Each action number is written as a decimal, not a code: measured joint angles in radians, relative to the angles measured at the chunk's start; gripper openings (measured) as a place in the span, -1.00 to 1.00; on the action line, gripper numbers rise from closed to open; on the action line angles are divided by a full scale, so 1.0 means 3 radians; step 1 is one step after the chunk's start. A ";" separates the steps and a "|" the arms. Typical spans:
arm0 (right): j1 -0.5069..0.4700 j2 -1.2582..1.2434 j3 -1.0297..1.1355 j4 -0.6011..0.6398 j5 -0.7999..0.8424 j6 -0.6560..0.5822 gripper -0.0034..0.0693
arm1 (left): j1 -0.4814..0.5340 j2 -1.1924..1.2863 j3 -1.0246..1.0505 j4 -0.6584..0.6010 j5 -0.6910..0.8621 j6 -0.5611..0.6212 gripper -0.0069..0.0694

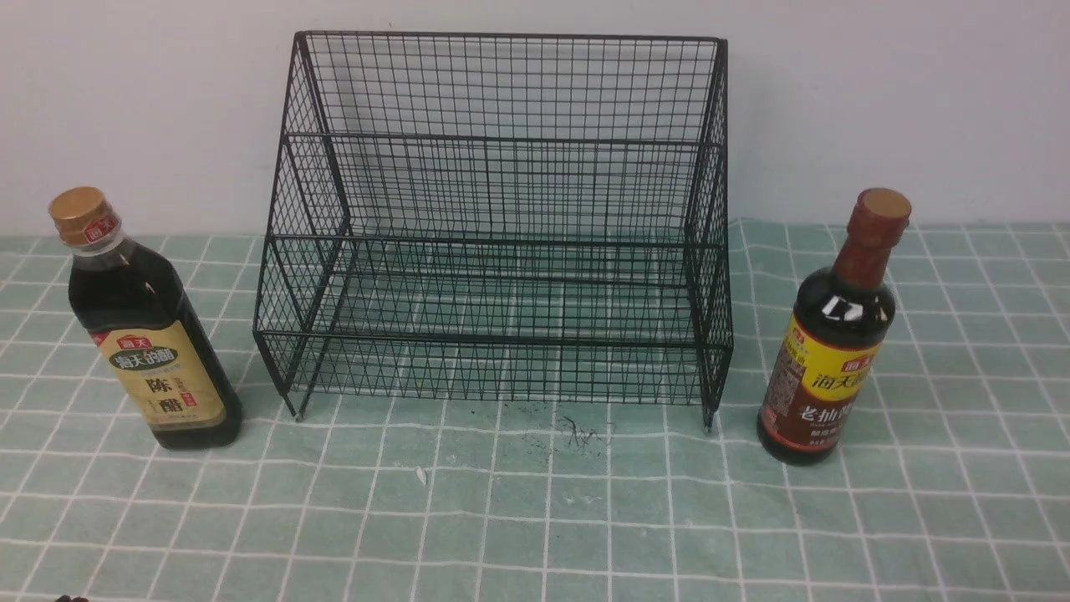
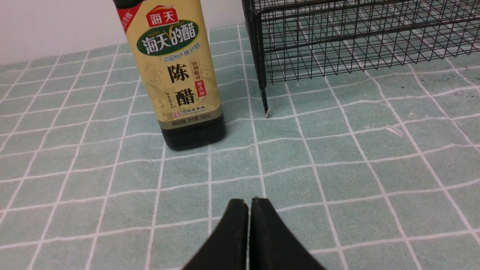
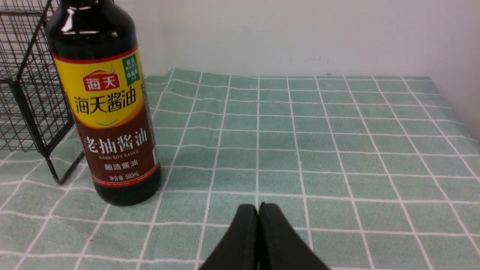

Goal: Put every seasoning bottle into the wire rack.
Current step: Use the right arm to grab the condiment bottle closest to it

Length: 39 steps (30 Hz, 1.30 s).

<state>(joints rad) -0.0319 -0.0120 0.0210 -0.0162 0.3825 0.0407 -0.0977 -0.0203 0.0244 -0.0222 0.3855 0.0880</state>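
Note:
The black wire rack [image 1: 501, 226] stands at the back middle of the table, both tiers empty. The squarish bottle with gold cap and tan-gold label [image 1: 144, 330] stands upright to its left; it also shows in the left wrist view [image 2: 176, 71]. The round bottle with reddish-brown neck and yellow-and-maroon label [image 1: 832, 339] stands upright to the rack's right; it also shows in the right wrist view [image 3: 108, 105]. My left gripper [image 2: 249, 202] is shut and empty, short of the squarish bottle. My right gripper [image 3: 258, 207] is shut and empty, short of the round bottle. Neither gripper shows in the front view.
A green checked cloth [image 1: 535, 518] covers the table. A pale wall [image 1: 903, 100] stands close behind the rack. The rack's corner foot [image 2: 265, 108] stands near the squarish bottle, and another foot [image 3: 56, 176] near the round bottle. Dark specks [image 1: 577, 435] mark the cloth.

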 joint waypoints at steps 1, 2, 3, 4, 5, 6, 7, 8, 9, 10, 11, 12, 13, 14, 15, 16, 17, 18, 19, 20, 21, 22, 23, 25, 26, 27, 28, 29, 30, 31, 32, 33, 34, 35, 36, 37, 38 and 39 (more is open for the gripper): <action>0.0000 0.0000 0.0000 0.0000 0.0000 0.0000 -0.94 | 0.0000 0.0000 0.0000 0.0000 0.0000 0.0000 -0.84; 0.0000 0.0000 0.0000 0.0000 0.0000 0.0000 -0.94 | 0.0000 0.0000 0.0000 0.0000 0.0000 0.0000 -0.84; 0.0000 0.0000 0.0000 0.0000 0.0000 0.0000 -0.94 | 0.0000 0.0000 0.0000 0.0000 0.0000 0.0000 -0.84; 0.0000 0.0000 0.0000 0.0000 0.0000 0.0000 -0.94 | 0.0000 0.0000 0.0000 0.0000 0.0000 0.0000 -0.84; 0.0000 0.0000 0.0000 0.0000 0.0000 0.0000 -0.94 | 0.0000 0.0000 0.0000 0.0000 0.0000 0.0000 -0.84; 0.0000 0.0000 0.0000 0.0000 0.0000 0.0000 -0.94 | 0.0000 0.0000 0.0000 0.0000 0.0000 0.0000 -0.84; 0.0000 0.0000 0.0000 0.0000 0.0000 0.0000 -0.94 | 0.0000 0.0000 0.0000 0.0000 0.0000 0.0000 -0.84; 0.0000 0.0000 0.0000 0.0000 0.0000 0.0000 -0.94 | 0.0000 0.0000 0.0000 0.0000 0.0000 0.0000 -0.84; 0.0000 0.0000 0.0000 0.0000 0.0000 0.0000 -0.94 | 0.0000 0.0000 0.0000 0.0000 0.0000 0.0000 -0.84; 0.0000 0.0000 0.0000 0.0000 0.0000 0.0000 -0.94 | 0.0000 0.0000 0.0000 0.0000 0.0000 0.0000 -0.84; 0.0000 0.0000 0.0000 0.0000 0.0000 0.0000 -0.94 | 0.0000 0.0000 0.0000 0.0000 0.0000 0.0000 -0.84; 0.0000 0.0000 0.0000 0.0000 0.0000 0.0000 -0.94 | 0.0000 0.0000 0.0000 0.0000 0.0000 0.0000 -0.84; 0.0000 0.0000 0.0000 0.0000 0.0000 0.0000 -0.94 | 0.0000 0.0000 0.0000 0.0000 0.0000 0.0000 -0.84; 0.0000 0.0000 0.0000 0.0000 0.0000 0.0000 -0.94 | 0.0000 0.0000 0.0000 0.0000 0.0000 0.0000 -0.84; 0.0000 0.0000 0.0000 0.0000 0.0000 0.0000 -0.94 | 0.0000 0.0000 0.0000 0.0000 0.0000 0.0000 -0.84; 0.0000 0.0000 0.0000 0.0000 0.0000 0.0000 -0.94 | 0.0000 0.0000 0.0000 0.0000 0.0000 0.0000 -0.84; 0.0000 0.0000 0.0000 0.0000 0.0000 0.0000 -0.94 | 0.0000 0.0000 0.0000 0.0000 0.0000 0.0000 -0.84; 0.0000 0.0000 0.0000 0.0000 0.0000 0.0000 -0.94 | 0.0000 0.0000 0.0000 0.0000 0.0000 0.0000 -0.84; 0.0000 0.0000 0.0000 0.0000 0.0000 0.0000 -0.94 | 0.0000 0.0000 0.0000 0.0000 0.0000 0.0000 -0.84; 0.0000 0.0000 0.0000 0.0000 0.0000 0.0000 -0.94 | 0.0000 0.0000 0.0000 0.0000 0.0000 0.0000 -0.84; 0.0000 0.0000 0.0000 0.0000 0.0000 0.0000 -0.94 | 0.0000 0.0000 0.0000 0.0000 0.0000 0.0000 -0.84; 0.0000 0.0000 0.0000 0.0000 0.0000 0.0000 -0.94 | 0.0000 0.0000 0.0000 0.0000 0.0000 0.0000 -0.84; 0.0000 0.0000 0.0000 0.0025 -0.0007 0.0008 -0.94 | 0.0000 0.0000 0.0000 0.0000 0.0000 0.0000 -0.84; 0.0000 0.0000 0.0017 0.0263 -0.0153 0.0121 -0.94 | 0.0000 0.0000 0.0000 0.0000 0.0000 0.0000 -0.84; 0.0000 0.0000 0.0018 0.0301 -0.0179 0.0138 -0.94 | 0.0000 0.0000 0.0000 0.0000 0.0000 0.0000 -0.84; 0.0000 0.0000 0.0025 0.0678 -0.0469 0.0322 -0.94 | 0.0000 0.0000 0.0000 0.0000 0.0000 0.0000 -0.84; 0.0000 0.0000 0.0025 0.0895 -0.0634 0.0456 -0.94 | 0.0000 0.0000 0.0000 0.0000 0.0000 0.0000 -0.84; 0.0000 0.0000 0.0025 0.1280 -0.0910 0.0606 -0.94 | 0.0000 0.0000 0.0000 0.0000 0.0000 0.0000 -0.84; 0.0000 0.0000 0.0025 0.1487 -0.1049 0.0683 -0.94 | 0.0000 0.0000 0.0000 0.0000 0.0000 0.0000 -0.84; 0.0000 0.0000 0.0025 0.1536 -0.1080 0.0699 -0.94 | 0.0000 0.0000 0.0000 0.0000 0.0000 0.0000 -0.84; 0.0000 0.0000 0.0025 0.1841 -0.1275 0.0770 -0.94 | 0.0000 0.0000 0.0000 0.0000 0.0000 0.0000 -0.84; 0.0000 0.0000 0.0025 0.2038 -0.1425 0.0782 -0.94 | 0.0000 0.0000 0.0000 0.0000 0.0000 0.0000 -0.84; 0.0000 0.0000 0.0025 0.2159 -0.1494 0.0767 -0.94 | 0.0000 0.0000 0.0000 0.0000 0.0000 0.0000 -0.84; 0.0000 0.0000 0.0025 0.2263 -0.1561 0.0745 -0.94 | 0.0000 0.0000 0.0000 0.0000 0.0000 0.0000 -0.84; 0.0000 0.0000 0.0025 0.2318 -0.1604 0.0735 -0.94 | 0.0000 0.0000 0.0000 0.0000 0.0000 0.0000 -0.84; 0.0000 0.0000 0.0025 0.2441 -0.1672 0.0735 -0.94 | 0.0000 0.0000 0.0000 0.0000 0.0000 0.0000 -0.84; 0.0000 0.0000 0.0025 0.2454 -0.1692 0.0735 -0.94 | 0.0000 0.0000 0.0000 0.0000 0.0000 0.0000 -0.84; 0.0000 0.0000 0.0020 0.2508 -0.1722 0.0735 -0.94 | 0.0000 0.0000 0.0000 0.0000 0.0000 0.0000 -0.84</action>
<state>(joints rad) -0.0319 -0.0120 0.0271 0.7362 -0.1340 0.2612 -0.0977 -0.0203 0.0244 -0.0222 0.3855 0.0880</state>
